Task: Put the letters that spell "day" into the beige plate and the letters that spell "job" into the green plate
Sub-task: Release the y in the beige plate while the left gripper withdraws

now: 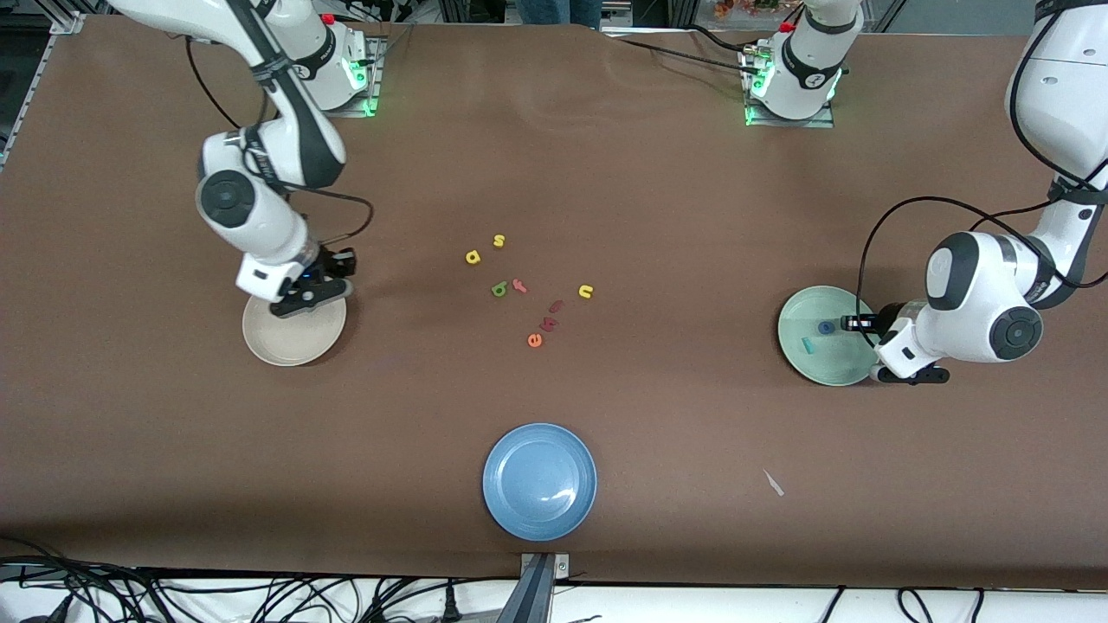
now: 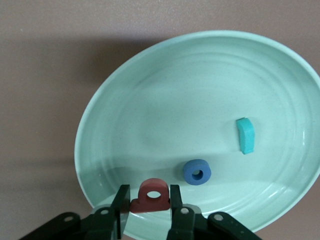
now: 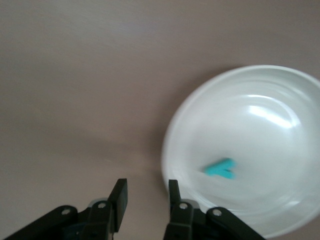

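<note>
My left gripper [image 2: 147,197] hangs over the edge of the green plate [image 2: 175,100] toward the left arm's end of the table, shut on the pinkish-red "b" [image 2: 154,196]. In that plate lie the blue "o" [image 2: 197,172] and the teal "j" [image 2: 245,135]. My right gripper [image 3: 146,197] is open with nothing in it, over the rim of the beige plate [image 3: 167,145], where the teal "y" [image 3: 221,169] lies. The yellow "a" [image 1: 473,256] and green "d" [image 1: 499,289] rest mid-table between the beige plate [image 1: 286,346] and green plate [image 1: 822,363].
Among the mid-table letters are a yellow "s" [image 1: 499,240], a red "f" [image 1: 519,285], a yellow "n" [image 1: 586,292], an orange "e" [image 1: 535,340] and two reddish pieces. A blue plate [image 1: 539,481] sits nearer the front camera. A paper scrap [image 1: 773,483] lies beside it.
</note>
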{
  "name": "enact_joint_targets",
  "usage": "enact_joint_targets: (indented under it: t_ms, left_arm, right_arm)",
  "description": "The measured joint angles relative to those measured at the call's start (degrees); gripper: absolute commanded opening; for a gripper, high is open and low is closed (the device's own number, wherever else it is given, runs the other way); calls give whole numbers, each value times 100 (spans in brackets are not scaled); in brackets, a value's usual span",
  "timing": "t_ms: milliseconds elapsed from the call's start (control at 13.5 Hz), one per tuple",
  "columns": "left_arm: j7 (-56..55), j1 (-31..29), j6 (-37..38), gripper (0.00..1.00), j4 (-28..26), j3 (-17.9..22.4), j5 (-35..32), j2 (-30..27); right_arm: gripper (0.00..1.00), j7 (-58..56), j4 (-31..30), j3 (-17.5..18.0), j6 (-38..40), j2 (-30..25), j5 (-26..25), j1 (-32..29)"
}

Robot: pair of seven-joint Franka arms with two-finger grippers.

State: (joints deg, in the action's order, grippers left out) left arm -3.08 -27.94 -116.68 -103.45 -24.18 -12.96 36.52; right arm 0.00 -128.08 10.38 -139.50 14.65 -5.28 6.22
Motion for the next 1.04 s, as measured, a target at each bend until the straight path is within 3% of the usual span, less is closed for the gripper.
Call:
enact_joint_targets:
  t_ms: [296,666,1036]
  left_arm:
    - [0,-9,322,100,416,-129,0,-227]
    - [-22,60,2046,100,1893,-439,0,-658]
    - [-41,144,2121,100,2501,-610,9,-697]
  right_arm:
    - [50,1732,445,365,-62,304,16,641]
    - [58,3400,1231,481,-77,974,20,1330]
    - [60,4491,1746,509,-359,1590,20,1690]
